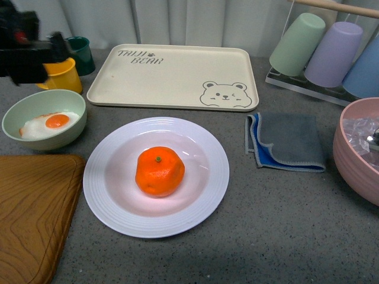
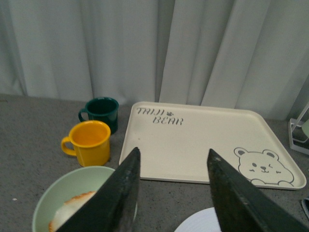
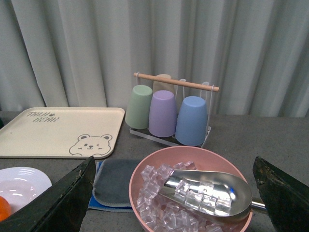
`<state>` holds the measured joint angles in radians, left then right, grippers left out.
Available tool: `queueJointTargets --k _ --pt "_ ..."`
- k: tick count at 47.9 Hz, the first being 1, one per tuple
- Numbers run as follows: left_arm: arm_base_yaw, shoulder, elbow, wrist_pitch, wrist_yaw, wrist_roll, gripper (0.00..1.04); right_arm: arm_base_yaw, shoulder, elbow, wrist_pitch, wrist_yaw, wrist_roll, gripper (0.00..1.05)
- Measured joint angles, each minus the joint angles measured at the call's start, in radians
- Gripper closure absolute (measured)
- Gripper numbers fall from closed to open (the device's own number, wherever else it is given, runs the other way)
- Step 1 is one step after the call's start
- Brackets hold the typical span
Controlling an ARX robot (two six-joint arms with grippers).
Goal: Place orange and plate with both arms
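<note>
2 open grippers and 2 task things make up the job. At the far left of the front view, the left gripper [image 2: 174, 193] hangs above the pale green bowl [image 1: 44, 121] holding a fried egg, with its jaws half open and nothing between them. Right of that bowl, at the middle of the grey counter [image 1: 284, 225], lies the plate [image 1: 106, 201], and the orange [image 1: 160, 171] sits in its well, stem dot up.

The orange looks light and firm with a slight give. It is round enough to roll, so a grasp from above across its widest girth would suit. The plate looks stiff, smooth and probably breakable. Its wide ridged rim is the place to pinch, though the rim lies low against the counter, and tilting the plate would send the fruit rolling.

Further right lie a folded grey cloth [image 1: 287, 142] and a pink bowl [image 1: 358, 148] of ice. The right gripper [image 3: 173, 193] hangs over that bowl, its jaws spread very wide and empty.
</note>
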<state>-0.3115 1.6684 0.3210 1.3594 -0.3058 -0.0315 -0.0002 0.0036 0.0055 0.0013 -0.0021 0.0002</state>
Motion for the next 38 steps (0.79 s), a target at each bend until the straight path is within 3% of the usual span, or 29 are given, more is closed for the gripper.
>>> queueJointTargets --k 11,23,29,38 --pt "0.080 -0.169 -0.142 -0.063 0.080 0.013 1.01 0.000 0.000 0.000 0.000 0.000 0.000 0.09" --pt "0.146 -0.378 -0.229 -0.181 0.147 0.023 1.01 0.000 0.000 0.000 0.000 0.000 0.000 0.09" --pt "0.185 -0.581 -0.249 -0.375 0.181 0.024 1.01 0.000 0.000 0.000 0.000 0.000 0.000 0.09" --pt "0.214 -0.746 -0.277 -0.494 0.213 0.024 1.01 0.000 0.000 0.000 0.000 0.000 0.000 0.09"
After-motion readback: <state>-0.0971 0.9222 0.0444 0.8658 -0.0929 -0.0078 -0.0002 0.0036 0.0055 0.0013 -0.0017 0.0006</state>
